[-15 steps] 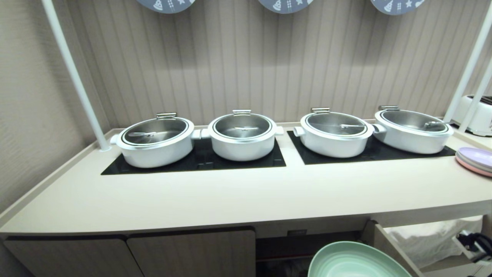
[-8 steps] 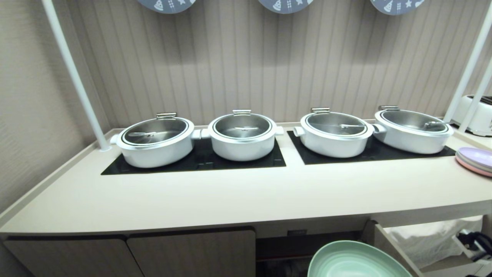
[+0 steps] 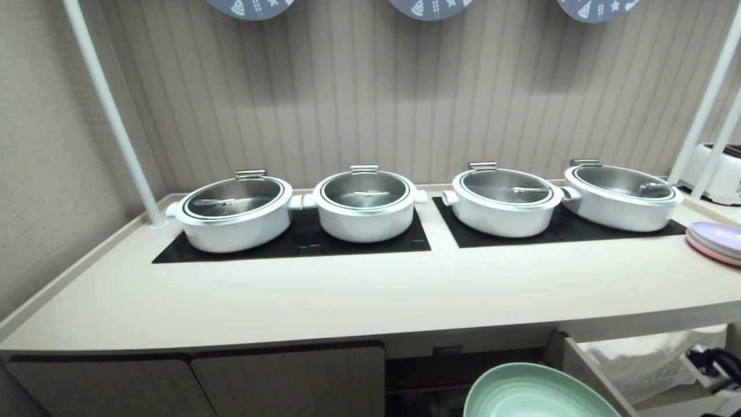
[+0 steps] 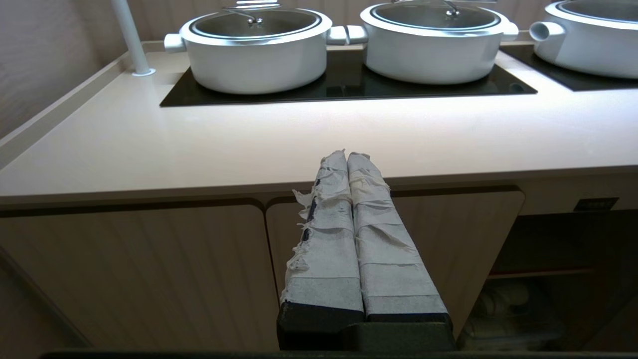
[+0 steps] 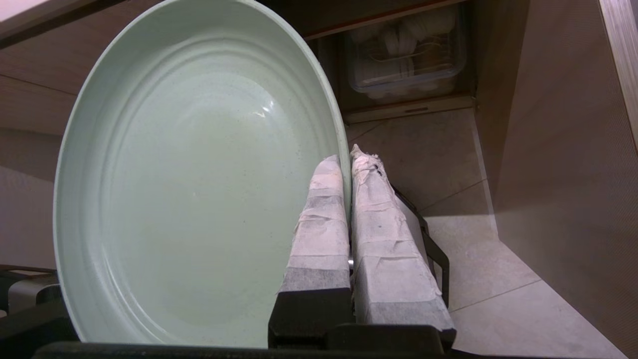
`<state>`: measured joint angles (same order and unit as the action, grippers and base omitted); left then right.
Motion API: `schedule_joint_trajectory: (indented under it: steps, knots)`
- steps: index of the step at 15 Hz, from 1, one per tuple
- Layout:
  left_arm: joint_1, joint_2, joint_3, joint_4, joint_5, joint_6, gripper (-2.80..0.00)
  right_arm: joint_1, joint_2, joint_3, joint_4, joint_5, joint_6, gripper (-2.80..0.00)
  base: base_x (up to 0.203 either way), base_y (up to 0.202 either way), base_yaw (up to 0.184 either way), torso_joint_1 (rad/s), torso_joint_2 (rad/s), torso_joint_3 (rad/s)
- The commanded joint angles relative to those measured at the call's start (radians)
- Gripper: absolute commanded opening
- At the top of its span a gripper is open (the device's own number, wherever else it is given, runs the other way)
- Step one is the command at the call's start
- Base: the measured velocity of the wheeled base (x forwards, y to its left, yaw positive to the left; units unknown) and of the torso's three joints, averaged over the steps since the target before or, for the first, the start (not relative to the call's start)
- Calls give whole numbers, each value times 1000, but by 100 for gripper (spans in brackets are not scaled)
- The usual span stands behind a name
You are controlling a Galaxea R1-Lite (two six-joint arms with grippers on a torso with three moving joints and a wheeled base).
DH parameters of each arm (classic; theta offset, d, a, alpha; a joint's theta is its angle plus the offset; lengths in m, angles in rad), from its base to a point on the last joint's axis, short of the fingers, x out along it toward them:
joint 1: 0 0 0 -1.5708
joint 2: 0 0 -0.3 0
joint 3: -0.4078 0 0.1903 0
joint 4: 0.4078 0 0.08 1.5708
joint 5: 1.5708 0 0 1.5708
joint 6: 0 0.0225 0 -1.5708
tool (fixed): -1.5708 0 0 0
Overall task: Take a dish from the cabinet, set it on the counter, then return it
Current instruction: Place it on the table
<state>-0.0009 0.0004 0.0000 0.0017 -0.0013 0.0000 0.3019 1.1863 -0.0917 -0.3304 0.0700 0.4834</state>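
Right wrist view: fingers (image 5: 349, 159) pinch the dish (image 5: 189, 174) rim, its face turned sideways.

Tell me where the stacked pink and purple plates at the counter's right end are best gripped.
By the rim. The stacked plates lie flat and shallow on the counter, so only their thin overhanging edge offers purchase. Probably come in level from the front, open side, one finger above and one below. The right gripper already pinches the dish that way.
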Motion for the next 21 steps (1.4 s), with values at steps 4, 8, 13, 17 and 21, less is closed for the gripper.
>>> schedule_joint_trajectory:
  steps: [4, 8, 13, 17, 21]
  knots:
    - [-1, 0, 0, 0, 0, 0, -280, -1, 21, -5, -5, -1, 3, -280, 0, 0, 0, 0, 0, 0]
    - [-1, 0, 0, 0, 0, 0, -280, -1, 36, -16, -7, -1, 3, -280, 0, 0, 0, 0, 0, 0]
    - [1, 0, 0, 0, 0, 0, -280, -3, 68, -35, -10, -1, 3, -280, 0, 0, 0, 0, 0, 0]
    - [0, 0, 0, 0, 0, 0, -280, -3, 99, -52, -14, -1, 2, -280, 0, 0, 0, 0, 0, 0]
    - [1, 0, 0, 0, 0, 0, -280, -4, 120, -80, -13, -1, 1, -280, 0, 0, 0, 0, 0, 0]
